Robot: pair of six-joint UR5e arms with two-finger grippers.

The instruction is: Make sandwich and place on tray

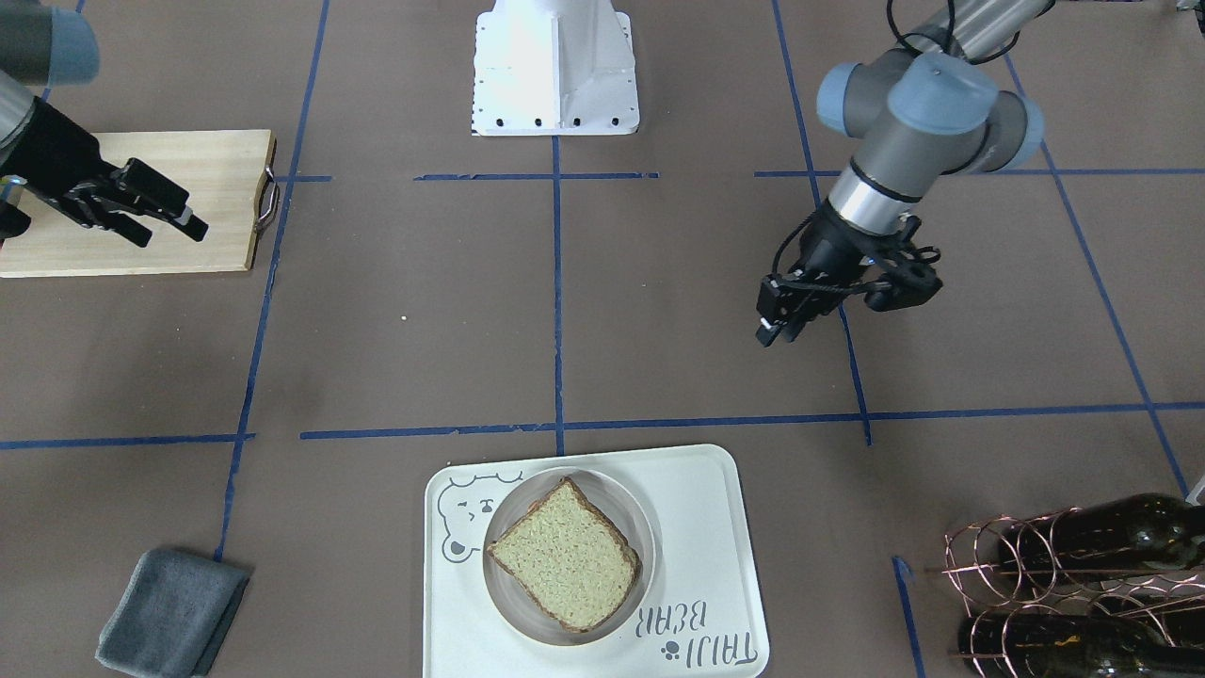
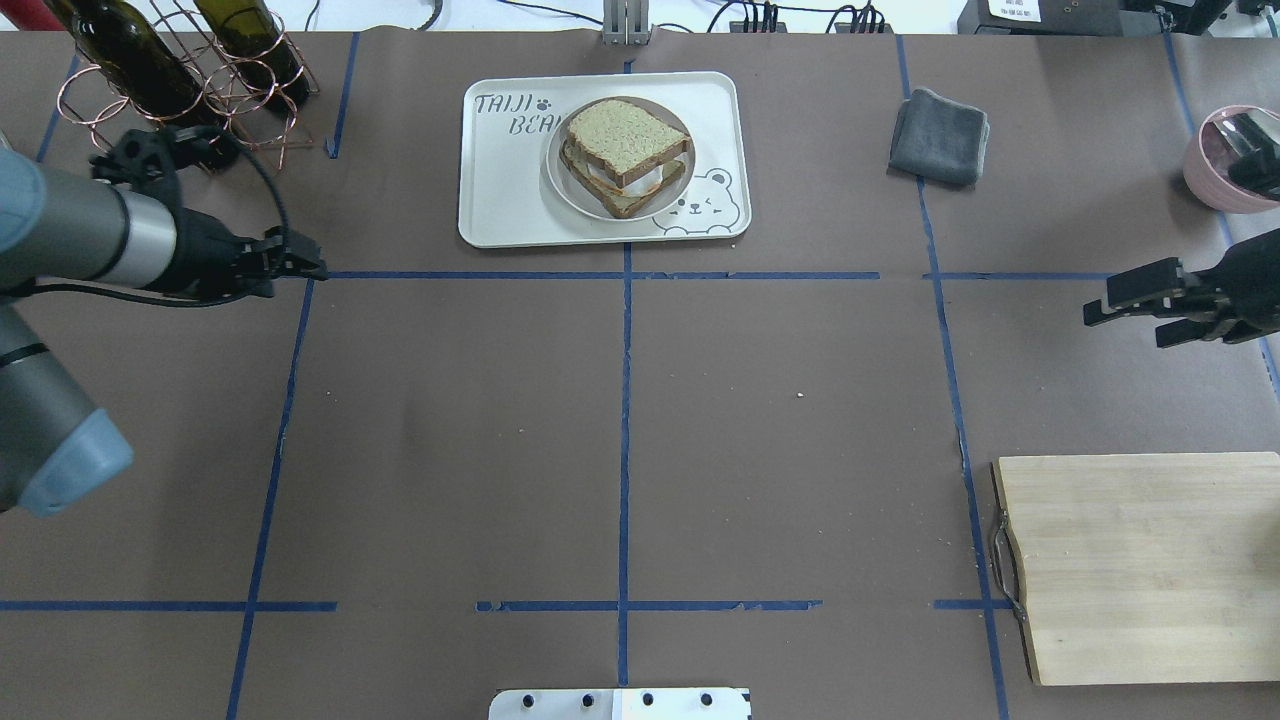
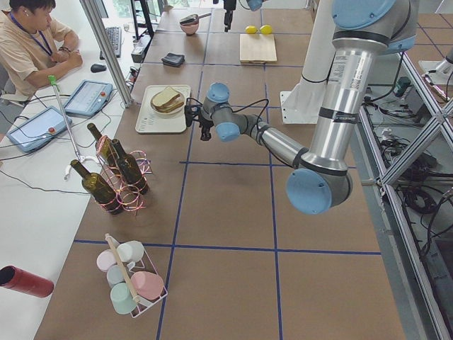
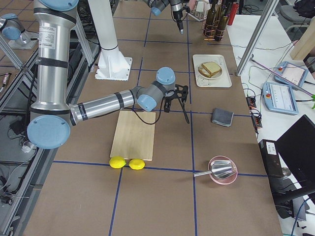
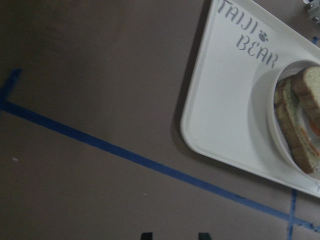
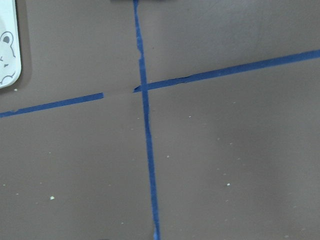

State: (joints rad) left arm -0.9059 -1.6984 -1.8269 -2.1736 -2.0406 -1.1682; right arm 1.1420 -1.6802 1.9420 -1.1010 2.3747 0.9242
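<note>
The sandwich (image 2: pixel 627 140) lies on a small round plate (image 2: pixel 560 187), which rests on the cream tray (image 2: pixel 500 190) with the bear drawing at the table's far middle. From across the table the top bread slice (image 1: pixel 565 556) covers the filling; in the left wrist view the sandwich (image 5: pixel 300 120) shows an orange edge between its slices. My left gripper (image 2: pixel 315 268) hovers left of the tray (image 5: pixel 225 115), its fingertips apart and holding nothing. Far to the right, my right gripper (image 2: pixel 1120 315) stands open and empty.
A wooden cutting board (image 2: pixel 1140 560) lies at the near right, a folded grey cloth (image 2: pixel 940 135) right of the tray. A copper rack of wine bottles (image 2: pixel 190 80) stands just behind my left gripper. A pink bowl (image 2: pixel 1230 155) sits at the far right edge.
</note>
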